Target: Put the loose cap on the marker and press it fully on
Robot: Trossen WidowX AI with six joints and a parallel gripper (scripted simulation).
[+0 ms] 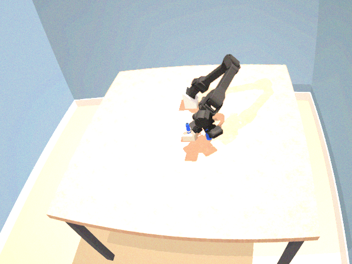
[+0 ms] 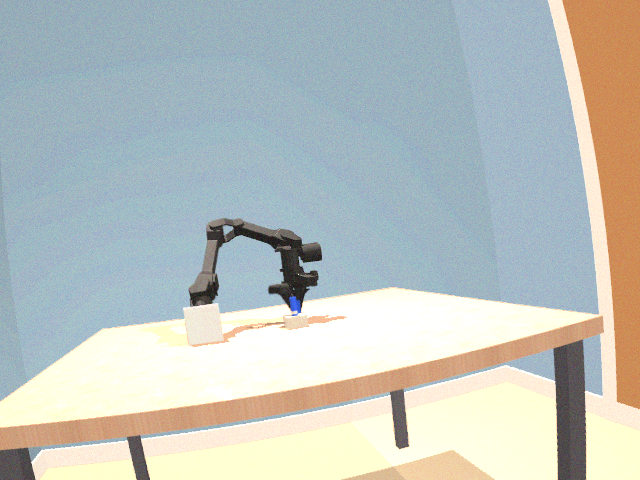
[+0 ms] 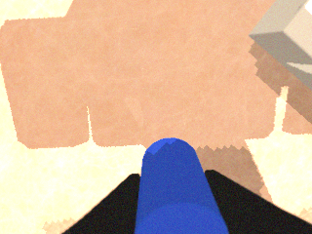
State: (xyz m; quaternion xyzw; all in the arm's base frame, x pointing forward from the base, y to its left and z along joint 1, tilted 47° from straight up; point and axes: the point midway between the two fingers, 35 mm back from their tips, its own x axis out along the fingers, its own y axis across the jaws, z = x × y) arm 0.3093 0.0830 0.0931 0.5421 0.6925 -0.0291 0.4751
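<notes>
The blue marker [image 1: 187, 127] [image 2: 294, 304] stands upright in the pale holder block [image 1: 188, 138] [image 2: 296, 322]. A corner of the block [image 3: 296, 35] also shows at the top right of the wrist view; the marker is out of that view. The blue cap [image 1: 208, 137] [image 3: 171, 187] is held in my gripper to the right of the block in the top view. My gripper [image 3: 172, 180] [image 1: 208, 131] is shut on the cap, a black finger on each side of it. The cap's lower end and the finger contact are partly hidden. In the exterior view the marker hides the cap.
A white block [image 1: 190, 102] [image 2: 203, 324] stands at the arm's base, behind the holder in the top view. The holder is close beside my fingers. The arm's shadow falls across the wooden table [image 1: 159, 184] [image 2: 392, 335] around the holder and cap.
</notes>
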